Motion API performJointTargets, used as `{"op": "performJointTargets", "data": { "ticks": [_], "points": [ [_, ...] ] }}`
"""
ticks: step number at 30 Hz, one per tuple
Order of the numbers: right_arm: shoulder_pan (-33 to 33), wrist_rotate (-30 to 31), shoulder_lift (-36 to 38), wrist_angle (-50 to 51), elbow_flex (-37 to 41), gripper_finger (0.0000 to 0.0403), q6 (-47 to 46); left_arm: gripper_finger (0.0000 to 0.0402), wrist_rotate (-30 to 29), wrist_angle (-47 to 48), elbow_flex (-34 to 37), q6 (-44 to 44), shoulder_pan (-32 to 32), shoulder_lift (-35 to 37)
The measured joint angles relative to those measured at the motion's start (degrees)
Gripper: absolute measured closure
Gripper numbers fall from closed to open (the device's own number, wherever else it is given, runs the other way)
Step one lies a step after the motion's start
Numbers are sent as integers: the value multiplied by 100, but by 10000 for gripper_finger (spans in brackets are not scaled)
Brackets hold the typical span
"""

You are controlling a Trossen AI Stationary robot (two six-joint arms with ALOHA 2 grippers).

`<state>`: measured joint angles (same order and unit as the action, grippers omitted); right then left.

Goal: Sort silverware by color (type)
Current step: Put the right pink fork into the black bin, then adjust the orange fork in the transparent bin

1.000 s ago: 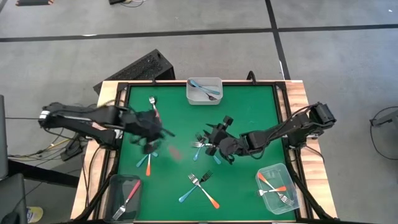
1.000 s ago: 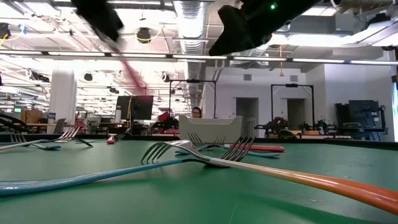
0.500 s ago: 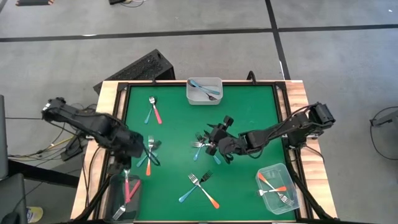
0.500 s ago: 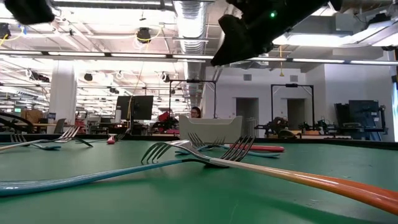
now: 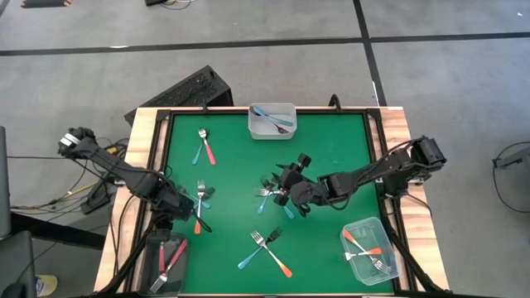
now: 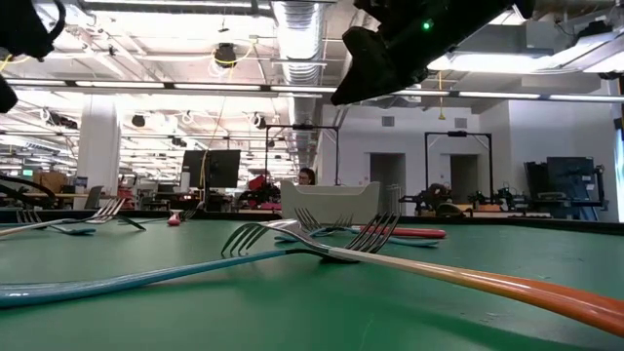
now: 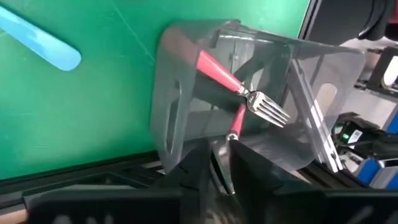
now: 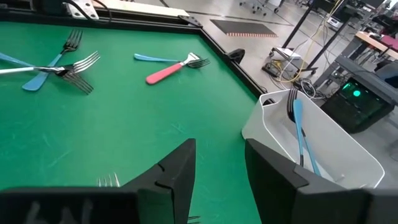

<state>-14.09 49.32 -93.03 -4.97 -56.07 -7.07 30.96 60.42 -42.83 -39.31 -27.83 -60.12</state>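
Nearest the front edge of the green surface (image 5: 331, 240), a blue fork (image 5: 252, 253) and an orange fork (image 5: 273, 255) lie crossed, handles splayed toward the front edge. At the front left corner sits a clear bin (image 5: 165, 258) with two pink forks (image 7: 233, 81) inside. The left pincer (image 5: 170, 217) hangs just over that bin's inner edge; its wrist view looks at a slant into the bin, but whether the fingers are parted I cannot tell. Just beside it, toward the middle, an orange and a blue fork (image 5: 200, 199) lie together, the orange running front to back, the blue slantwise across it. That pair looks like the left arm's closest pickings.

Front right, another bin (image 5: 368, 251) holds an orange fork (image 5: 361, 245).

Mid-surface, the right pincer (image 5: 286, 197) hovers with fingers spread, gripping nothing. A cluster of forks (image 5: 267, 194) lies right at its tips, toward the left arm.

Farther back, a blue and a pink fork (image 5: 204, 146) sit crossed at left. The white bin (image 5: 272, 121) at the back edge holds blue forks (image 8: 299, 134).
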Motion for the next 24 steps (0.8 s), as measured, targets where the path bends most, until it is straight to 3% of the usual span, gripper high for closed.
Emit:
{"op": "performJointTargets", "data": {
  "ticks": [5, 9, 12, 17, 21, 24],
  "points": [
    [0, 0, 0, 2, 0, 239, 0, 300, -163, -603, 0, -41, -35, 2],
    [0, 0, 0, 2, 0, 239, 0, 267, -694, -1412, 0, -98, -35, 2],
    [0, 0, 0, 4, 0, 239, 2, 257, -995, -1901, -16, -103, -34, 2],
    [0, -21, 0, 30, 0, 239, 20, 256, -1694, -1945, -281, -11, 0, 2],
    [-3, -536, 4, 17, -4, 239, 21, 255, -2815, -1979, -455, 538, 13, 4],
    [-53, -904, 7, 34, -145, 239, 20, 255, -4521, -1998, -459, 1105, 13, 4]
  ]
}}
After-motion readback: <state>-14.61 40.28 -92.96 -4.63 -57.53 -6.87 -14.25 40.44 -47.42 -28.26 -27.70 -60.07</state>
